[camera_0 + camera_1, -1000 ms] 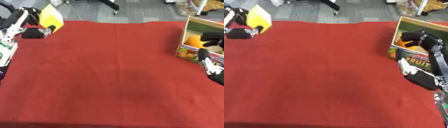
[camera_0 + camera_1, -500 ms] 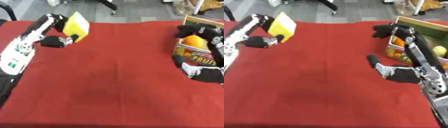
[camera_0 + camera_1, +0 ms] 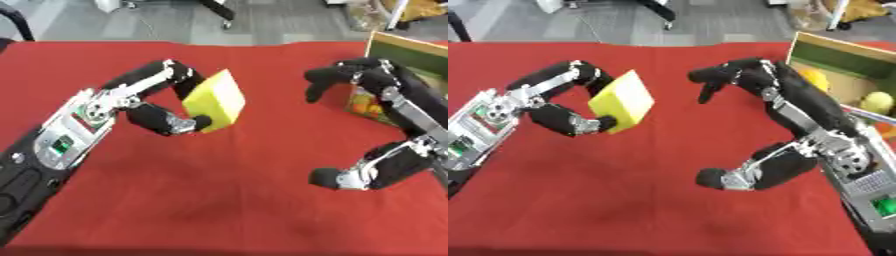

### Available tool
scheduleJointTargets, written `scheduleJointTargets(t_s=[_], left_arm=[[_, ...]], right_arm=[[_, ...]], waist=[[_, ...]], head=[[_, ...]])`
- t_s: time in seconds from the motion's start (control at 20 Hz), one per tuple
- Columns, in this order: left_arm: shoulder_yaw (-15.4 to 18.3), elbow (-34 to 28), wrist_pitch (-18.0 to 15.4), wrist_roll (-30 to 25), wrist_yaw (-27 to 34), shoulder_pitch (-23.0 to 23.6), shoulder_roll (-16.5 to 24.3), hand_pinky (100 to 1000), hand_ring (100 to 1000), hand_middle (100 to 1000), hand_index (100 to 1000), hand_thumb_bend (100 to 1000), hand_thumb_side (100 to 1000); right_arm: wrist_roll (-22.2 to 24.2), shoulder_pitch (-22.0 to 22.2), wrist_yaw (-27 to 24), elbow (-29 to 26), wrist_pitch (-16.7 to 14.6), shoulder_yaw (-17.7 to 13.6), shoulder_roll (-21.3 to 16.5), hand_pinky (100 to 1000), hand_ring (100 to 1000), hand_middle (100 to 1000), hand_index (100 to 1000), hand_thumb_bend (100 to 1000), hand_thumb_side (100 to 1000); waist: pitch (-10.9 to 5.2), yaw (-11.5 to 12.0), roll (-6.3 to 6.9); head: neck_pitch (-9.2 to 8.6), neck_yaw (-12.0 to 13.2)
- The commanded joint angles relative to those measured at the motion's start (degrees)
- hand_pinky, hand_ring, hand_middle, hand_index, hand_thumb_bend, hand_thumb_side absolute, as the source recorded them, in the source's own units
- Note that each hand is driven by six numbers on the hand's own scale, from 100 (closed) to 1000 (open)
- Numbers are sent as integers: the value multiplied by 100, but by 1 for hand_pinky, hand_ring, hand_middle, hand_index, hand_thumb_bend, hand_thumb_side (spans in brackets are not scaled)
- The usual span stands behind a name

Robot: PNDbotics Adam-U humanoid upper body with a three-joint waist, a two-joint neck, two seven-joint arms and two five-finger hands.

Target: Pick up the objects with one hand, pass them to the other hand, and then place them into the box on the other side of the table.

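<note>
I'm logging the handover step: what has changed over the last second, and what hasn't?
The left robot hand, holding the yellow block throughout, carried it from the table's far left corner toward the middle. The right robot hand left the box and came to meet it, fingers spread wide; block and right hand are still apart. The box with its fruit stayed at the right edge of the red table.

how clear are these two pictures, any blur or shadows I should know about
Left eye view: soft overall, the left hand and yellow block have smeared edges, and the print on the box is unreadable. Right eye view: similarly soft, the right hand is blurred at its fingertips; faint darker patches lie on the red cloth below the arms. No glare in either.
</note>
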Motion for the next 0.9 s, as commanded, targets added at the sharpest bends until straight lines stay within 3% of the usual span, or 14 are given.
scheduleJointTargets(t_s=[0.05,0.45,0.9], left_arm=[[-14,-175,127,-285,305,-208,126,617,548,518,679,286,447],[-135,-270,354,-888,739,-404,80,625,558,524,683,289,451],[-358,-232,485,-1194,822,-508,8,630,564,531,688,299,458]], right_arm=[[193,-158,78,-122,-94,59,-109,605,616,550,896,727,474],[220,-325,352,-122,-202,131,-30,607,607,543,907,736,474],[85,-436,1016,-122,-327,114,50,608,589,528,913,670,457]], waist=[[-144,11,-23],[-145,3,-11],[-155,-12,-1]], head=[[37,-3],[55,-7],[68,4]])
